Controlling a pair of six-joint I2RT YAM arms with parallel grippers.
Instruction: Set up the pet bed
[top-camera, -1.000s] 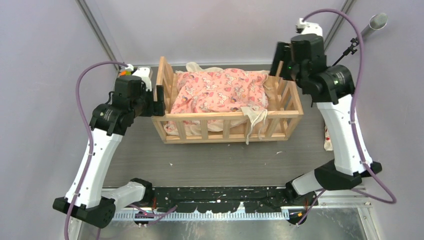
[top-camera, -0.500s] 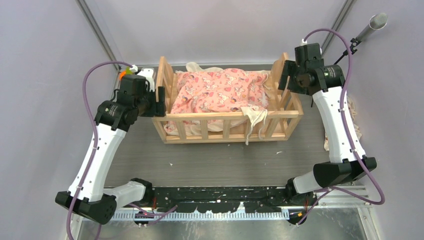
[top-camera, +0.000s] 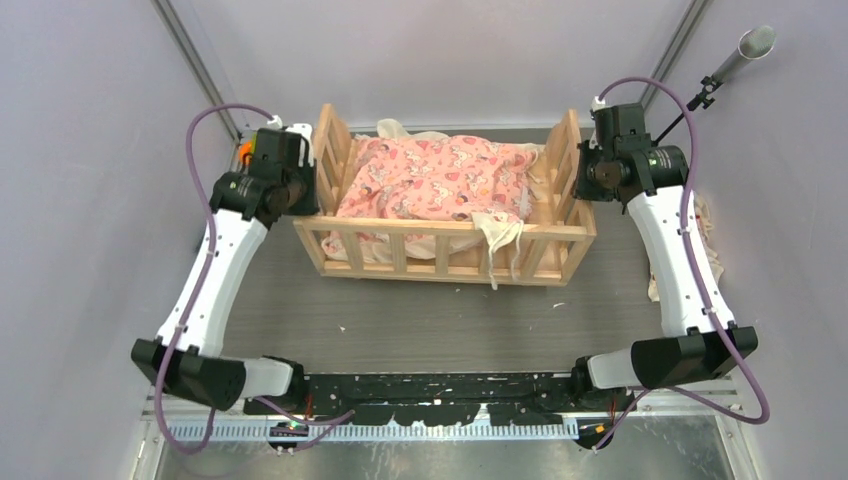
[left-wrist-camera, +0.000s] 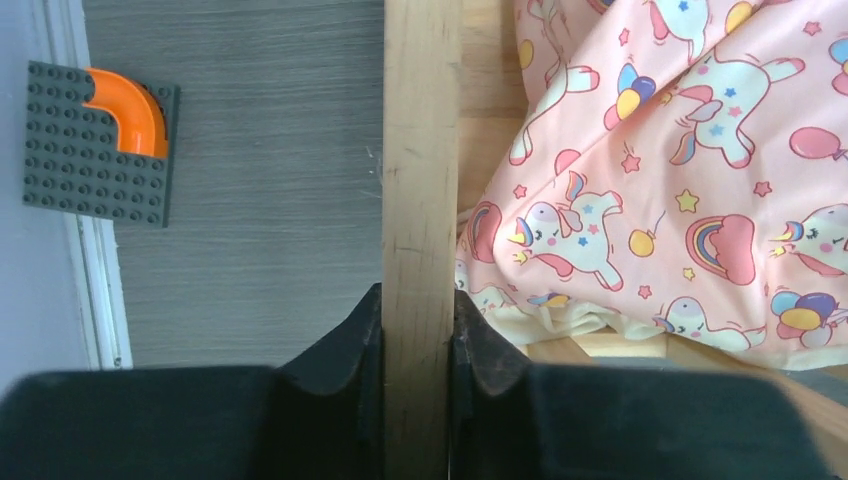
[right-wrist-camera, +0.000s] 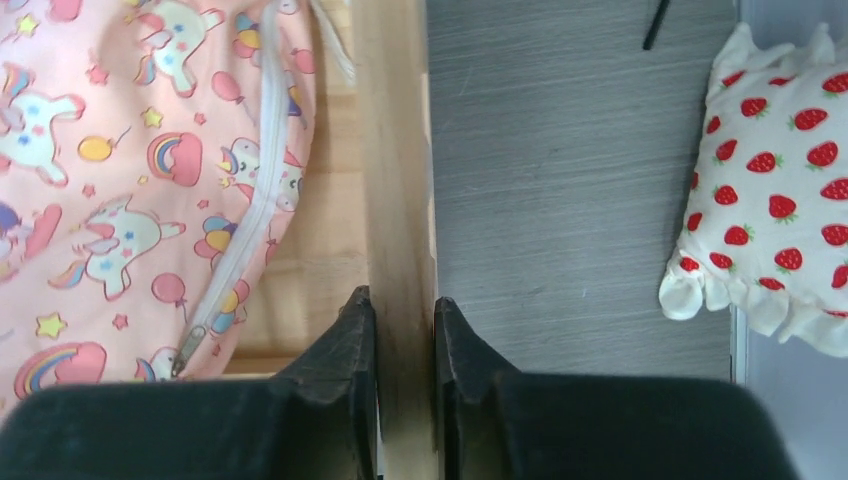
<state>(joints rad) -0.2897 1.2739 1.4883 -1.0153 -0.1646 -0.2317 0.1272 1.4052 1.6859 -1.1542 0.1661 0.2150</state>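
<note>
The small crib-like pet bed of light natural wood with slatted rails (top-camera: 440, 232) stands toward the far middle of the dark grey counter (top-camera: 430, 320), between the two arms, with a pink unicorn-print cushion (top-camera: 430, 180) lying inside it. The left end effector (left-wrist-camera: 418, 310) is clamped narrow on the top bar of the bed's left end rail, and the right end effector (right-wrist-camera: 400, 305) pinches the right end rail likewise. A white frilled strawberry-print pillow (right-wrist-camera: 780, 170) lies on the counter to the right, apart from the bed.

You've got plain pale lilac-grey walls (top-camera: 80, 200) boxing in a dark grey wood-grain tabletop (top-camera: 440, 330), with a silver metal tube (top-camera: 755, 42) poking up far right.
</note>
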